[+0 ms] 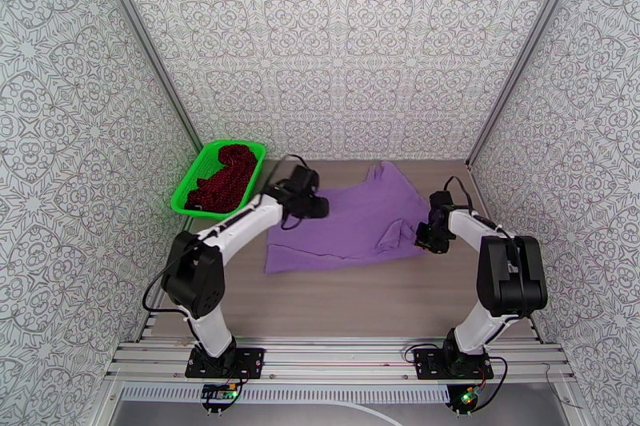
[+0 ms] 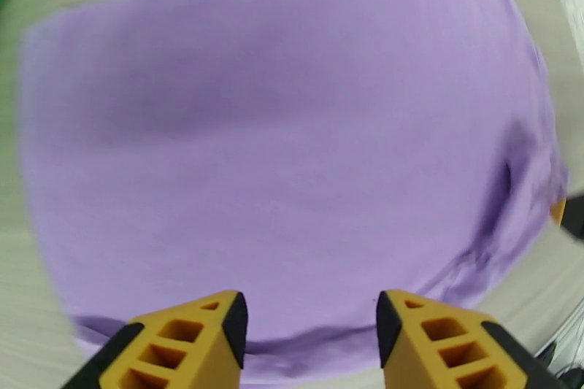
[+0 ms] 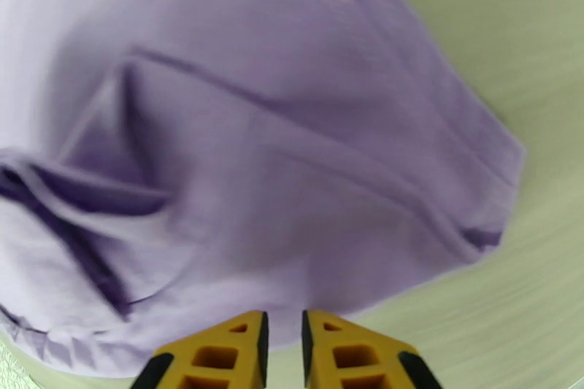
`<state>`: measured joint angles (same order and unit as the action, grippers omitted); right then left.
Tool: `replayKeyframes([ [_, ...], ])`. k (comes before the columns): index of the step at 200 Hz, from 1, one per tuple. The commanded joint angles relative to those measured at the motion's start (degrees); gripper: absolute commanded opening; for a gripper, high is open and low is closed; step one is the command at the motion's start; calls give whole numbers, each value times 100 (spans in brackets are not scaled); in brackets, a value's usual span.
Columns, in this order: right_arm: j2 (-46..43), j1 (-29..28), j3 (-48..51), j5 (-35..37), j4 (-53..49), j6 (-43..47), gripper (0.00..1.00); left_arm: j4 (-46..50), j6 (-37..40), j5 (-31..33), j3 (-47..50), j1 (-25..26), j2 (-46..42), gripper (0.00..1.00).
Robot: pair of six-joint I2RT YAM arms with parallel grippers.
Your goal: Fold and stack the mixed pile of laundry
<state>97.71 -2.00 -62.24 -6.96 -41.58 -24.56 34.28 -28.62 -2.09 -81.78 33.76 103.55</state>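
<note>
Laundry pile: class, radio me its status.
Left gripper open over purple T-shirt. Right gripper nearly shut, empty, at its edge. Shirt spread, unfolded; red garment in green basket.

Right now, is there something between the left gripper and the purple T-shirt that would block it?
Nothing visible does. The left gripper hangs open over an edge of the purple T-shirt, the cloth bare below it. The green basket holding the dark red garment stands apart, to the left.

The T-shirt [image 2: 292, 128] ahead of the left jaws is soft matt purple cloth, creased near the right jaws. The fingers [image 2: 182, 339] are matt orange plastic. The table [image 1: 360, 300] looks like matt wood grain; the basket [image 1: 192, 173] is glossy green plastic mesh.
</note>
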Motion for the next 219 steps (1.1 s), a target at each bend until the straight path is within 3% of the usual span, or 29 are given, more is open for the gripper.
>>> replayKeyframes([
  [1,-102,-190,-248,-259,-49,-25,21,-316,-325,132,259,153,279,40],
  [23,130,-246,-344,-254,21,-119,18,-501,-507,123,550,255,416,30],
  [54,471,-283,-498,-266,167,-207,17,-566,-599,373,865,324,549,25],
  [132,1154,-735,-1111,-536,271,-390,16,-661,-795,717,1326,436,799,21],
  [219,1673,-802,-2078,-1169,529,-759,16,-585,-796,761,1246,568,807,21],
])
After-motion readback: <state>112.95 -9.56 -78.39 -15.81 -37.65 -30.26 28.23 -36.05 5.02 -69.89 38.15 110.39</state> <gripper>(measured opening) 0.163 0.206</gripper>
